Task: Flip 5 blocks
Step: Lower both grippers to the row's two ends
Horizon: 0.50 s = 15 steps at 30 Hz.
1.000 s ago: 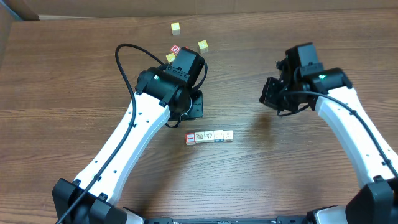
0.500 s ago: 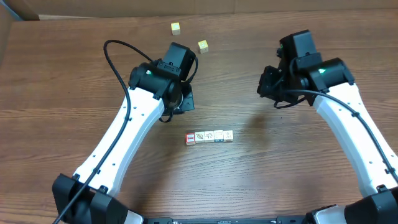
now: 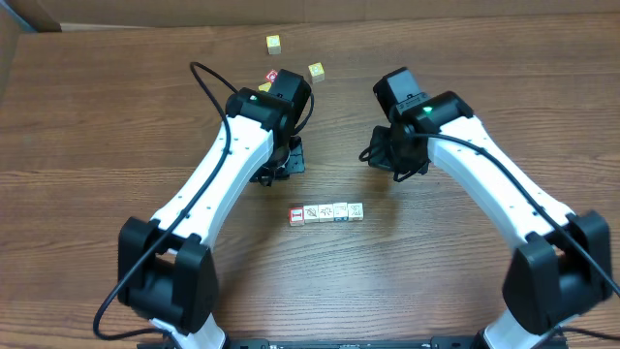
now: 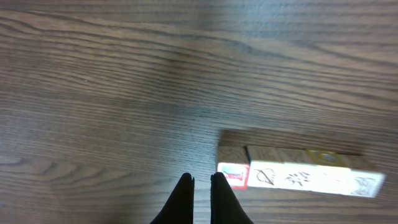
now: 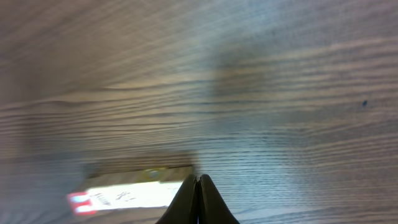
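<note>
Five blocks (image 3: 326, 211) in tight row on table (image 3: 97, 145), touching side to side, red-bordered one at left end; probably light, rigid wood, smooth, apt to skid or topple; neighbours cover side faces, so pinch each across free near and far faces; just beyond, left gripper (image 4: 202, 182) and right gripper (image 5: 198, 182), fingers closed up, holding nothing, one off each end of row; farthest, yellow cubes (image 3: 274, 43) and red-faced cube (image 3: 273, 77).

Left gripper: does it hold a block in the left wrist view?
No, the left gripper is shut on nothing; the blocks lie in a row beside it.
</note>
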Each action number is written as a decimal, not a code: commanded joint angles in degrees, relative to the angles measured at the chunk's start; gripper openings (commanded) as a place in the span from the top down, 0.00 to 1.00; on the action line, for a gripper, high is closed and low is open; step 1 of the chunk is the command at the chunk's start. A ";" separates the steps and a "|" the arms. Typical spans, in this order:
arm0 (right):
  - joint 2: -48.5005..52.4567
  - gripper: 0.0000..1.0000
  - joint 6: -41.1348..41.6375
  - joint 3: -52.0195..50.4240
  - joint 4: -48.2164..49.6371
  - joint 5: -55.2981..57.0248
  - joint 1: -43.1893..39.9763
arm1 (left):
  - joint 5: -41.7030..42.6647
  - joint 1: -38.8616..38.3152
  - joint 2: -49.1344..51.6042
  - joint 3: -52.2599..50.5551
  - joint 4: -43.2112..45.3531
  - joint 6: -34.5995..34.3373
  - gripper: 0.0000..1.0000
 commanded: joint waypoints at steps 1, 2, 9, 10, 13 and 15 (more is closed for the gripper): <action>2.38 0.96 1.27 0.24 -0.96 1.68 0.22 | -1.18 0.46 3.30 1.05 -0.22 3.17 0.96; 2.80 0.96 1.29 0.24 -1.46 1.97 0.20 | -1.14 0.68 3.85 1.05 -0.46 3.19 0.96; 3.56 0.96 1.46 -1.42 -5.27 6.14 0.15 | -1.09 4.44 5.46 0.55 -3.30 3.19 0.96; 3.56 0.96 1.49 -2.45 -5.31 6.12 0.15 | -1.01 5.33 5.46 0.48 -3.65 3.19 0.96; 3.56 0.96 3.10 -5.86 -5.01 6.14 0.04 | 0.24 8.00 5.46 0.24 -4.98 3.21 0.96; 3.56 0.96 5.14 -8.94 -3.69 6.10 -0.22 | 1.79 9.66 5.46 -0.15 -5.57 3.41 0.96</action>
